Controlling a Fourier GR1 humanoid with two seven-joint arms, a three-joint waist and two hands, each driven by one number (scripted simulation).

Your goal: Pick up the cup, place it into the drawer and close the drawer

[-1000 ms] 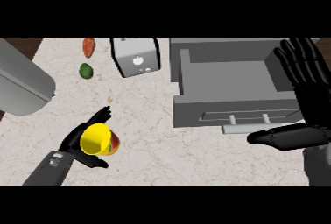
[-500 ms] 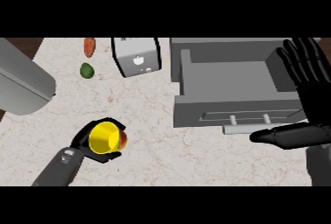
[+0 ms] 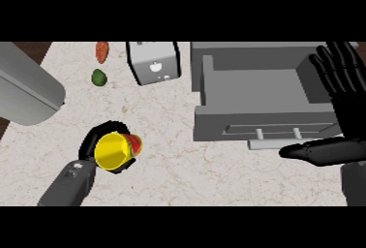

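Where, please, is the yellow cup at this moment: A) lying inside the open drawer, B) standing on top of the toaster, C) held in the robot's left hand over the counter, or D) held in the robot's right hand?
C: the left hand's fingers curl round the yellow cup above the counter, left of the open drawer, which holds nothing visible.

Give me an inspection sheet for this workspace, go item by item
Surface: marbled counter.
Job's things: yellow cup, tilted, opening facing the camera, held left of the open grey drawer.
Clutter: toaster; orange vegetable; green fruit; large grey cylinder at left.
Hands: left hand curled round the cup; right hand open, resting at the right edge.
Cables: nothing seen.
Surroundings: dark strip beyond the counter's left edge.
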